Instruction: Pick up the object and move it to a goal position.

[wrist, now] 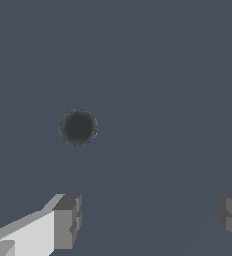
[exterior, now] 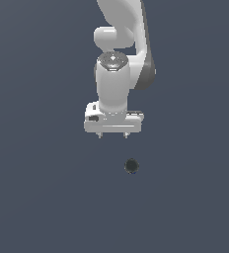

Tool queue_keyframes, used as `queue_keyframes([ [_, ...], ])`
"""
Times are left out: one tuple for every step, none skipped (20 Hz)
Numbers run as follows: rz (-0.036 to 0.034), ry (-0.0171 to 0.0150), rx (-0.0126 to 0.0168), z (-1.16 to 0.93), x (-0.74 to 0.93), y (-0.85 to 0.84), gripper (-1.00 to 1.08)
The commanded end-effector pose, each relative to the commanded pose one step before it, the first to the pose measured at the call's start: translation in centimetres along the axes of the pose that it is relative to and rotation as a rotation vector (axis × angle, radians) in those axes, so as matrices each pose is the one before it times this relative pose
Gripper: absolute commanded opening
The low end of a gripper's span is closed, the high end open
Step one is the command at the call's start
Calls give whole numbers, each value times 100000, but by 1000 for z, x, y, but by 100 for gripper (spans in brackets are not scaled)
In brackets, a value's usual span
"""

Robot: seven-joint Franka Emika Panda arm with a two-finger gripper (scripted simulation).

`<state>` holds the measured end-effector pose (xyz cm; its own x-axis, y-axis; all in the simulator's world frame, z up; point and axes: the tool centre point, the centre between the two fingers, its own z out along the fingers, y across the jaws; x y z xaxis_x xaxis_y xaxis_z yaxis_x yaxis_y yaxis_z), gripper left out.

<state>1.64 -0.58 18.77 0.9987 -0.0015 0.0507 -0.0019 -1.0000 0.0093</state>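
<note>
the gripper [exterior: 112, 135] sits a little above the middle of the exterior view, a white block hanging from the arm [exterior: 121, 29] that comes down from the top edge of the frame, and only the short tips of its two fingers [exterior: 99, 135] poke out beneath the block, set well apart from each other. in the wrist view the gripper [wrist: 148, 220] shows the same thing more plainly: one grey finger pad on a white finger [wrist: 65, 222] sits low in the frame and the other pad is cut by the frame's edge on the far side, with a broad stretch of bare floor between them, so the jaws stand wide and hold nothing. the object [exterior: 131, 166], a small dark can, lies on the floor [exterior: 37, 197] below the gripper in the exterior view and slightly toward the exterior view's right, clear of the fingertips and not touching them. in the wrist view the object [wrist: 78, 128] appears near the middle of the frame, apart from both pads and not between them. the floor [wrist: 163, 75] is a flat, even grey-blue in both views.
</note>
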Motion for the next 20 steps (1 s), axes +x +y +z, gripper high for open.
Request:
queue_keyframes([
  [0, 0, 0, 0, 0, 1, 100],
  [29, -114, 23, 37, -27, -13, 100],
  [102, -362, 78, 125, -77, -29, 100],
  [181, -589, 126, 200, -129, -45, 100],
  [281, -794, 170, 259, -184, -57, 100],
  [400, -926, 201, 288, -226, -52, 100],
  [438, -788, 176, 226, -210, -27, 100],
  [450, -603, 143, 150, -182, 0, 100],
  [400, -368, 98, 66, -135, 21, 100],
  [284, -147, 51, 1, -78, 29, 100],
  [97, 12, 7, -25, -18, 15, 100],
  [-79, 87, -22, -18, 29, -1, 100],
  [-243, 81, -36, 17, 60, -31, 100],
  [-373, 48, -42, 56, 80, -56, 100],
  [-500, 14, -48, 95, 99, -81, 100],
  [-638, -12, -54, 133, 121, -109, 100],
  [-775, -34, -60, 171, 144, -135, 100],
  [-912, -48, -66, 206, 168, -159, 100],
  [-1048, -48, -73, 235, 194, -182, 100],
  [-1205, -34, -82, 265, 226, -206, 100],
])
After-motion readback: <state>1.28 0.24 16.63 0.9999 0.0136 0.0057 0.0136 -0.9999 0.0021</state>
